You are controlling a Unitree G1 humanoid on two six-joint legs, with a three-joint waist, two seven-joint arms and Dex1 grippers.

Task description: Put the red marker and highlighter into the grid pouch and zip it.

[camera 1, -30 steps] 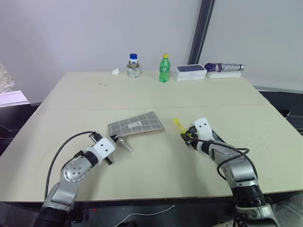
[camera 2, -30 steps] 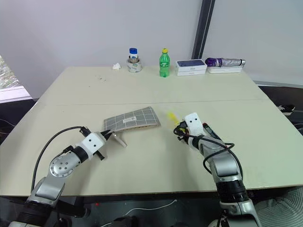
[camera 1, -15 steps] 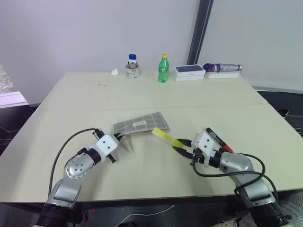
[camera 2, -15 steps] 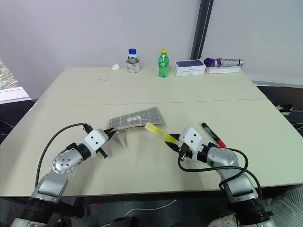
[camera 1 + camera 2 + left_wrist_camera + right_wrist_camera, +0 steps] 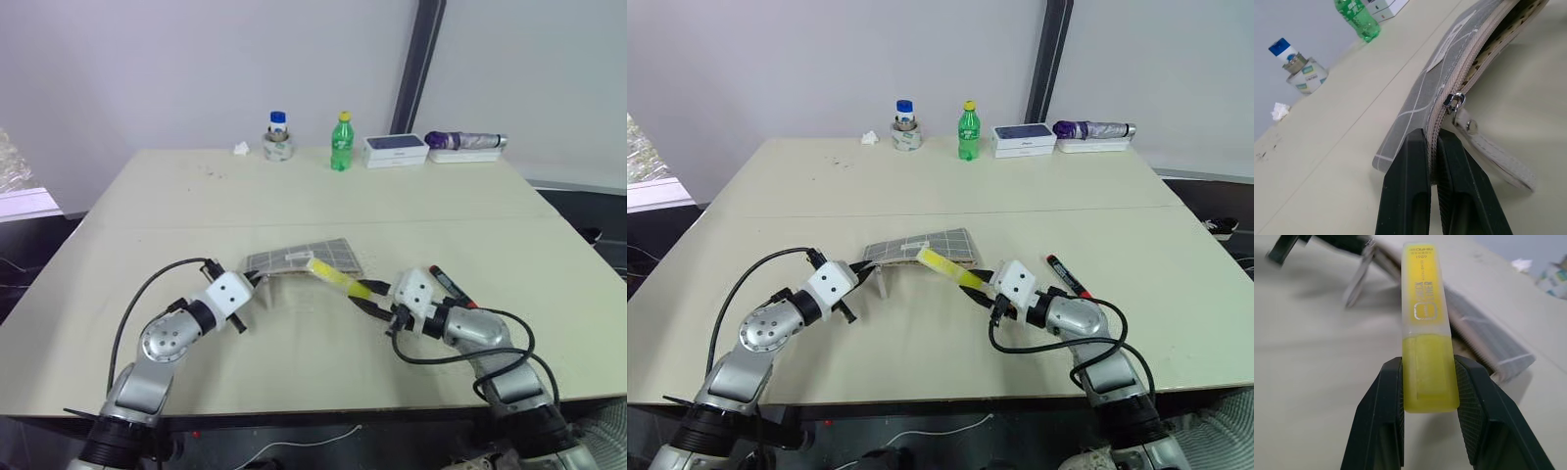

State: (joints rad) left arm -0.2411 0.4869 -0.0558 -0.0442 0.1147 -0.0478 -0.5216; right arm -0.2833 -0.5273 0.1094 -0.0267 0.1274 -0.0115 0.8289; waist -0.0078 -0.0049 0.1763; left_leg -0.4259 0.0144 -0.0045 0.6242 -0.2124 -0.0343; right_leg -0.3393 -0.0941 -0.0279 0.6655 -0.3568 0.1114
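The grey grid pouch lies mid-table with one end raised. My left gripper is shut on that end's zipper edge. The zipper pull hangs just past the fingers, and the mouth gapes beyond it, showing dotted lining. My right gripper is shut on the yellow highlighter, which it holds above the table with the labelled end pointing at the pouch's near edge. The red marker lies on the table just to the right of the right gripper.
Along the table's far edge stand a blue-lidded jar, a green bottle, a white box and a purple folded umbrella. A crumpled tissue lies left of the jar.
The right gripper has lifted the highlighter off the table and swung it toward me and left until it points at the pouch, uncovering the marker. The left gripper has drawn the pouch end slightly right.
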